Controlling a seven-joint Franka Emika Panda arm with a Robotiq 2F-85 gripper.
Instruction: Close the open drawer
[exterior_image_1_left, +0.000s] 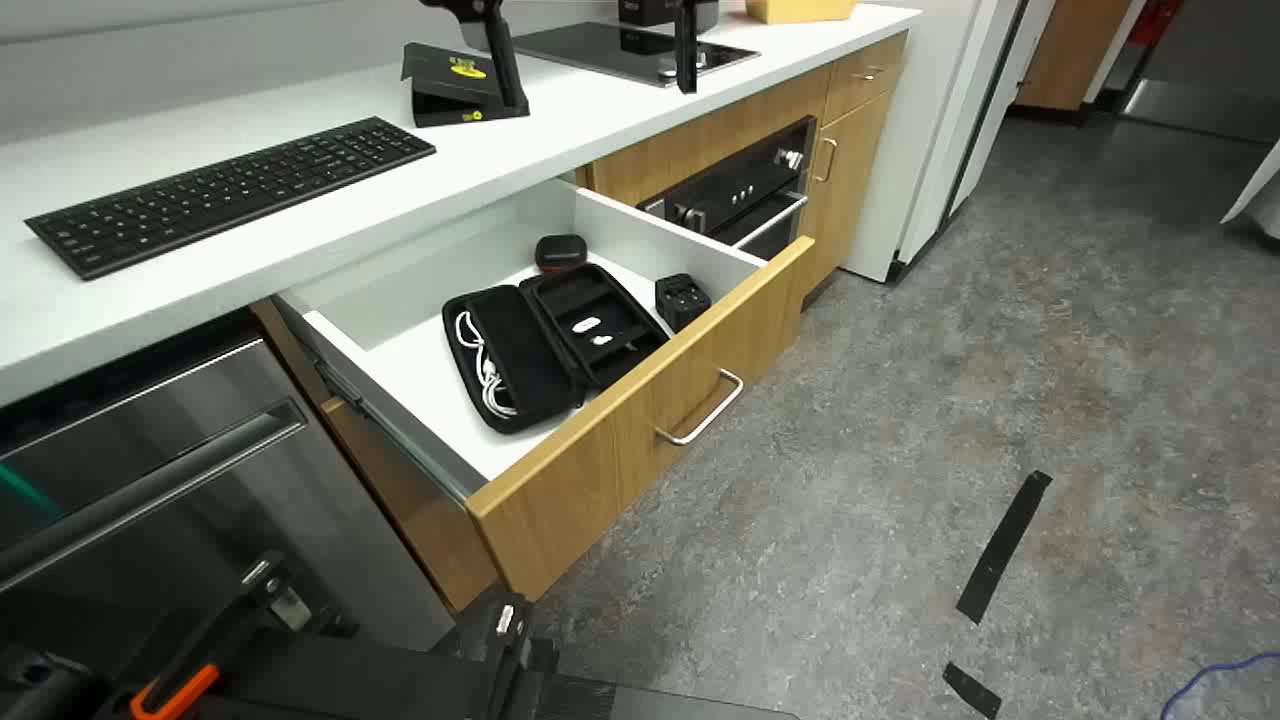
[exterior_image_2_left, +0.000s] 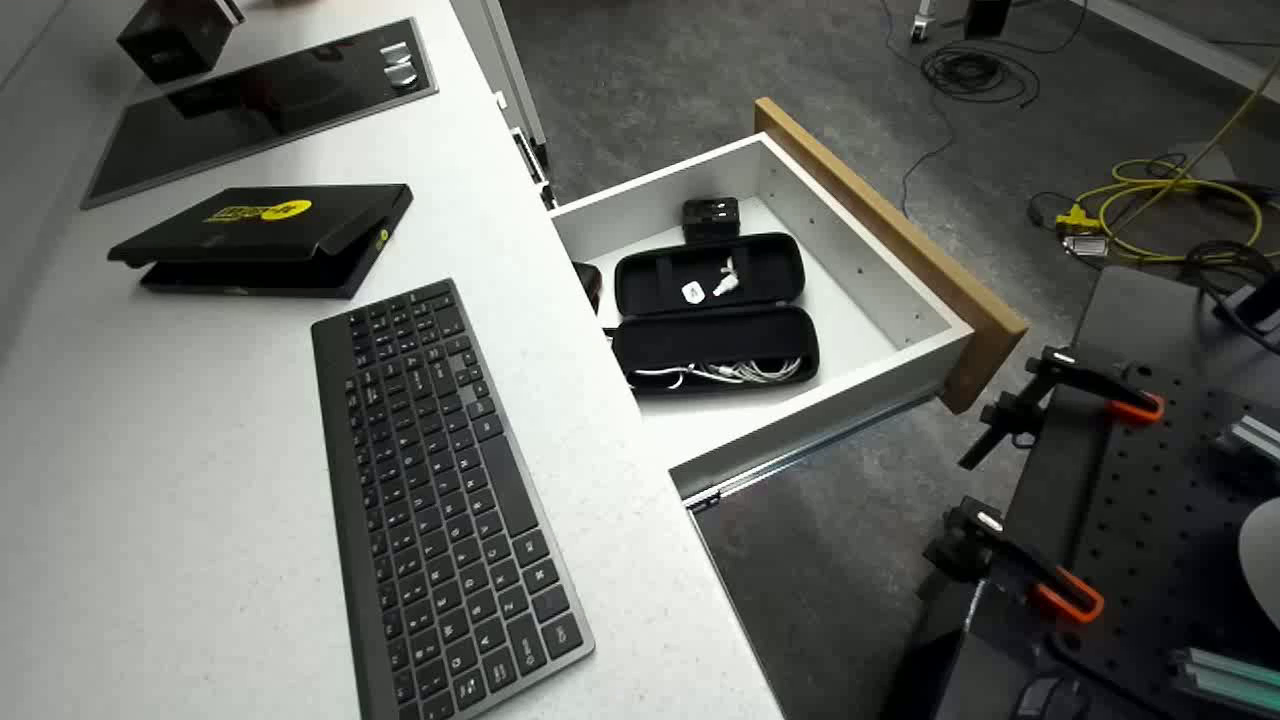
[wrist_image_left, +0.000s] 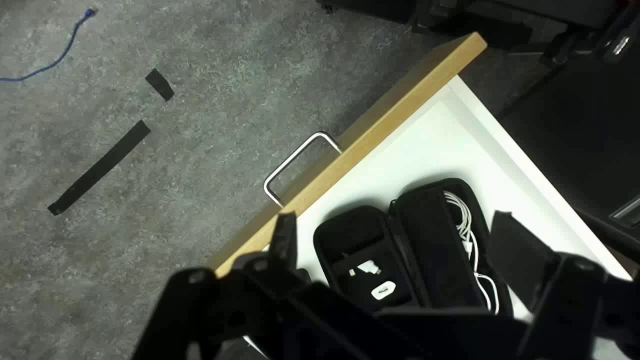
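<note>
The drawer has an oak-coloured front (exterior_image_1_left: 640, 420) and white inner walls. It is pulled out in both exterior views (exterior_image_2_left: 830, 410) and in the wrist view (wrist_image_left: 415, 105). Its silver bar handle (exterior_image_1_left: 705, 410) faces outward and also shows in the wrist view (wrist_image_left: 292, 162). A black open case (exterior_image_1_left: 560, 345) with white cables and small adapters lies inside. My gripper (exterior_image_1_left: 602, 98) is open and empty. In the wrist view its fingers (wrist_image_left: 394, 220) spread above the drawer, apart from the front and handle. It is out of view in an exterior view that shows the keyboard large.
A white countertop (exterior_image_1_left: 300, 230) runs over the drawer, holding a keyboard (exterior_image_1_left: 240, 190), a black box (exterior_image_1_left: 455, 85) and a cooktop (exterior_image_2_left: 270, 100). A metal appliance (exterior_image_1_left: 150, 470) and an oven (exterior_image_1_left: 745, 190) flank the drawer. The robot's black table with clamps (exterior_image_2_left: 1150, 480) stands near the drawer's front corner.
</note>
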